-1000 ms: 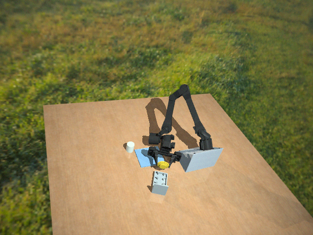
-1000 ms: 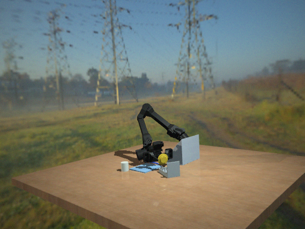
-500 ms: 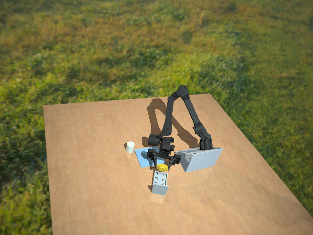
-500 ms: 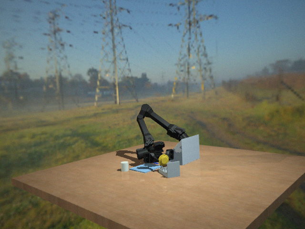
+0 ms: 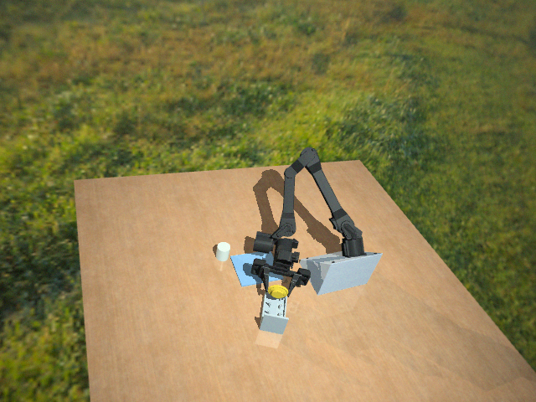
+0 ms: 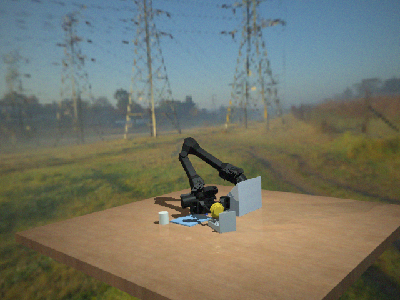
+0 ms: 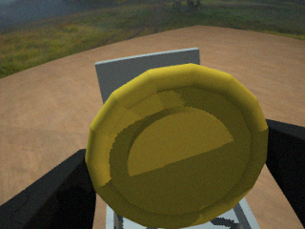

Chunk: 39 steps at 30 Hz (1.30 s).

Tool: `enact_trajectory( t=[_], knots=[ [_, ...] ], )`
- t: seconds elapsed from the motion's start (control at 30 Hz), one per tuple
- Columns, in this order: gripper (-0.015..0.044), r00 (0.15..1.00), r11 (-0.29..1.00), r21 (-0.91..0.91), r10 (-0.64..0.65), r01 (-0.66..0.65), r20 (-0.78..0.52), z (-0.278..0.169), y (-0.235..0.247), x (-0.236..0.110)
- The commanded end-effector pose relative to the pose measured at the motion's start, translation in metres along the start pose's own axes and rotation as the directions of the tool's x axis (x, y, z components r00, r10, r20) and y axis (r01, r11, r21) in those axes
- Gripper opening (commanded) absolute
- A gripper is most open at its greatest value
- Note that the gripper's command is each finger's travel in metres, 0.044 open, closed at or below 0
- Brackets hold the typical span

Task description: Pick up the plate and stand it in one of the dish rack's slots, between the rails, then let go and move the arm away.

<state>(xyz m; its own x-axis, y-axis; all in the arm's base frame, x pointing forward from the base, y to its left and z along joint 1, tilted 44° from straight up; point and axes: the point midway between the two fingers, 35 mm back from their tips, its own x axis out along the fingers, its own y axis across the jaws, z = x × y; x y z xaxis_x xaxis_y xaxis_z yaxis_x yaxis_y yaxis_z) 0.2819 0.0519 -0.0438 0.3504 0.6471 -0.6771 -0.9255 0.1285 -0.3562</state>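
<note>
The yellow round plate (image 5: 277,293) (image 6: 216,210) (image 7: 181,148) is held nearly upright, its broad face towards the wrist camera. My gripper (image 5: 277,291) (image 7: 176,146) is shut on it, with one finger at each side of the rim. The pale grey dish rack (image 5: 274,323) (image 6: 227,222) (image 7: 143,72) stands on the table with a tall end panel and short pegs along its base. The plate is above the end of the rack nearer the arm, and its lower edge hides part of the rack. Whether it touches the pegs cannot be told.
A light blue mat (image 5: 242,273) (image 6: 178,220) lies beside the rack, under the arm. A white cylinder (image 5: 223,251) (image 6: 164,218) stands beyond the mat. A large grey panelled block (image 5: 348,274) (image 6: 250,197) stands by the arm's base, on the rack's other side.
</note>
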Motion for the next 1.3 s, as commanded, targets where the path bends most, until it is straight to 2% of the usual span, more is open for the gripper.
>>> enact_trajectory(
  t=[0.0, 0.17, 0.3, 0.77, 1.27],
  knots=[
    [0.0, 1.0, 1.0, 0.003, 0.002, -0.002, -0.001, 0.0, 0.001, 0.003],
    [0.0, 1.0, 1.0, 0.0, 0.0, 0.0, 0.0, -0.001, 0.002, 0.008],
    [0.0, 1.0, 1.0, -0.003, -0.005, 0.005, 0.0, -0.018, 0.003, 0.01],
    [0.0, 1.0, 1.0, 0.007, 0.001, -0.001, -0.009, -0.015, 0.005, 0.009],
    [0.0394, 1.0, 1.0, 0.004, 0.0, 0.0, -0.008, -0.015, 0.004, 0.009]
  ],
)
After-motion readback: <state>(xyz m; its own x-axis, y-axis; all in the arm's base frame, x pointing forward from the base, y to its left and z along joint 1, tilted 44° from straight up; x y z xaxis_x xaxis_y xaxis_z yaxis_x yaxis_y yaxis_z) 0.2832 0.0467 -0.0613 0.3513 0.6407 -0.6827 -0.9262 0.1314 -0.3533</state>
